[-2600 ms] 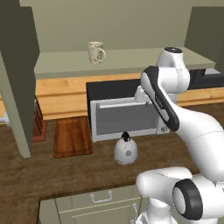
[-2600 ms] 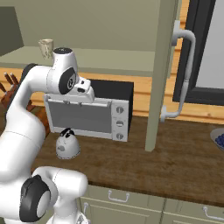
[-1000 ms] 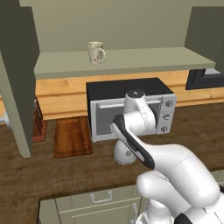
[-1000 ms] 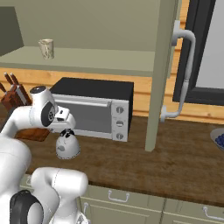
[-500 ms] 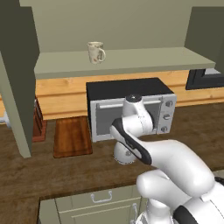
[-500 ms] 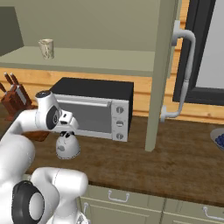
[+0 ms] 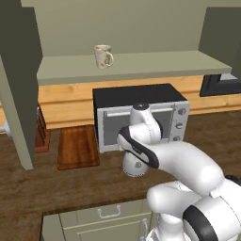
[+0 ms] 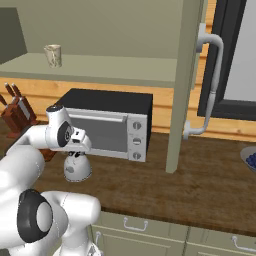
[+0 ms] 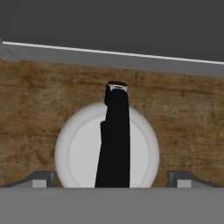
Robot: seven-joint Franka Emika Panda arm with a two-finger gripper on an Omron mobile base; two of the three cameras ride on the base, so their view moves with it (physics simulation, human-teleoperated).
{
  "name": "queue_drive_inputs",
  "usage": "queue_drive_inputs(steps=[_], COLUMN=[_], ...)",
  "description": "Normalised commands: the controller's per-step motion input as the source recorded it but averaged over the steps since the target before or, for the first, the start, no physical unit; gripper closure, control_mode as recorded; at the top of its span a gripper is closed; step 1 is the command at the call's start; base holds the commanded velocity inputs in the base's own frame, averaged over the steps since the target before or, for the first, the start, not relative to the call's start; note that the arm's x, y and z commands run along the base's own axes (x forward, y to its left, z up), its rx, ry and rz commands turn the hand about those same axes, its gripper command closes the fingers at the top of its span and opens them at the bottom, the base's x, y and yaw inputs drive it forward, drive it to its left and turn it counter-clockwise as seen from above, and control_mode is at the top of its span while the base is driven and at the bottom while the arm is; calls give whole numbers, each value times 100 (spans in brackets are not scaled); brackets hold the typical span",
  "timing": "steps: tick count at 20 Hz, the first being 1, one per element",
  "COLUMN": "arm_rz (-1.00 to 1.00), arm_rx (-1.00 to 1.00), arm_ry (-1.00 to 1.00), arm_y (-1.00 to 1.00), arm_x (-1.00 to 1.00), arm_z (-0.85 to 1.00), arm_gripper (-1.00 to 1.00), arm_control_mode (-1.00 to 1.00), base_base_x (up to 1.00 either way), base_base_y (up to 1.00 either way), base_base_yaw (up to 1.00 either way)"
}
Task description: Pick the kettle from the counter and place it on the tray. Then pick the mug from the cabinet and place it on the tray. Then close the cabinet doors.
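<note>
**Over the kettle, jaws wide**

Directly below the hand, the kettle (image 9: 107,148) stands upright on the counter (image 7: 70,188), just in front of the microwave (image 7: 141,113). Its black arched handle (image 9: 114,135) runs top to bottom in the hand view, crosswise to the gap between the fingertips (image 9: 41,178). The gripper (image 9: 109,179) hangs fully spread around it, holding nothing. Left of the kettle, the tray (image 7: 77,147) lies flat by a knife block (image 8: 17,112). Up on the cabinet (image 7: 141,66) shelf sits the mug (image 7: 103,56), between the open cabinet doors (image 7: 19,84).
</note>
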Motion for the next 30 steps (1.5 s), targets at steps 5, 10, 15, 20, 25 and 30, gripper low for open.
queue_drive_inputs(steps=[5, 10, 15, 20, 25, 30], arm_rz=[0, 0, 0, 0, 0, 0], arm_rx=[0, 0, 0, 0, 0, 0], arm_ry=[1, 0, 0, 3, 1, 0], arm_y=[0, 0, 3, 30, 47, 17], arm_x=[1, 0, 0, -19, -46, -12], arm_z=[-6, 0, 0, 8, 45, 11], arm_gripper=[100, 100, 100, 100, 100, 100], arm_control_mode=[-100, -100, -100, -100, -100, -100], base_base_x=[0, 0, 0, 0, 0, 0], base_base_y=[0, 0, 0, 0, 0, 0], base_base_yaw=[0, 0, 0, 0, 0, 0])
